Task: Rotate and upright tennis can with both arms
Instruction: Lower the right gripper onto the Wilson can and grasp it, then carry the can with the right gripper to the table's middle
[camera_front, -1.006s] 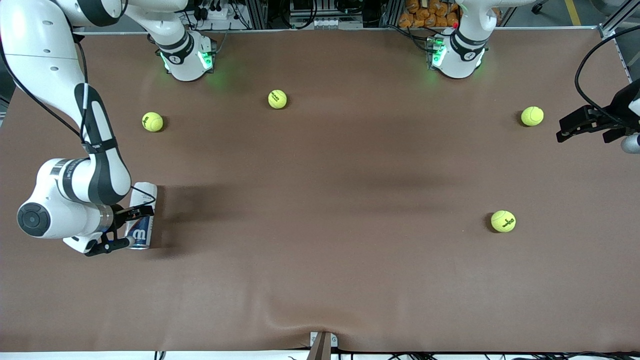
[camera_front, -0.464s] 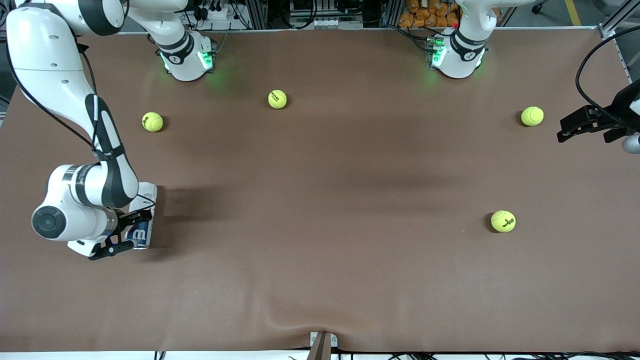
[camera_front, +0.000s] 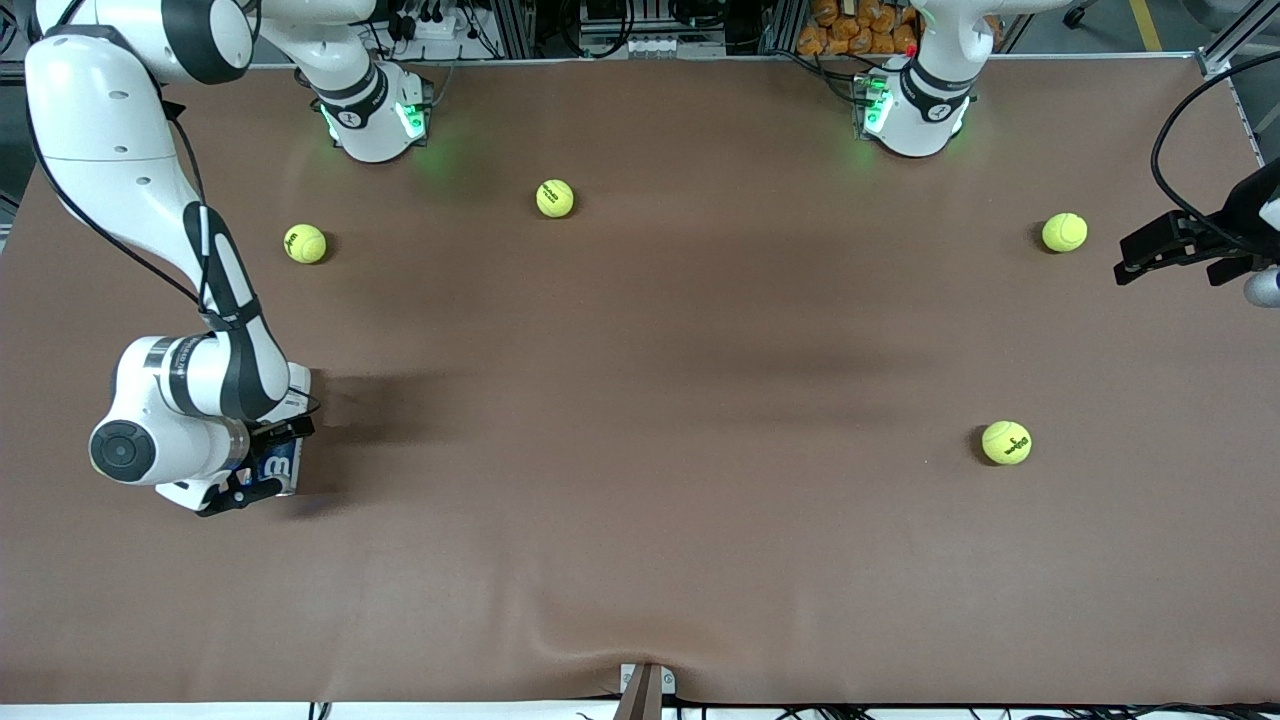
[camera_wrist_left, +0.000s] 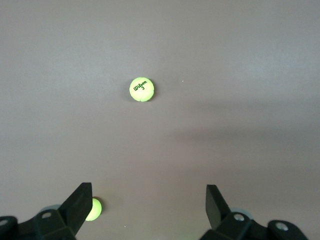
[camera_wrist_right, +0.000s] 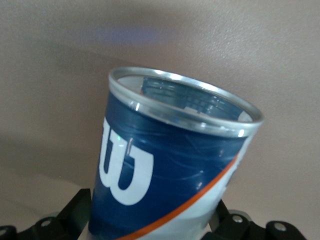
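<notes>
The tennis can (camera_front: 283, 468) lies on its side on the brown table near the right arm's end, its long axis running toward the front camera. The right arm's wrist covers most of it. My right gripper (camera_front: 272, 460) is open and straddles the can, one black finger on each side. In the right wrist view the navy label with the white W (camera_wrist_right: 127, 167) fills the space between the fingers (camera_wrist_right: 80, 206), and the silvery rim (camera_wrist_right: 185, 111) points away from the gripper. My left gripper (camera_front: 1170, 270) hangs open and empty over the table's edge at the left arm's end, where that arm waits.
Several yellow-green tennis balls lie loose on the table: one (camera_front: 305, 243) and another (camera_front: 555, 198) close to the right arm's base, one (camera_front: 1064, 232) beside the left gripper, one (camera_front: 1006, 442) nearer the front camera. The left wrist view shows two balls (camera_wrist_left: 142, 89) (camera_wrist_left: 93, 209).
The right arm's wrist has slid farther over the can toward the table's middle, covering more of it. The can lies where it was. The left arm has not moved.
</notes>
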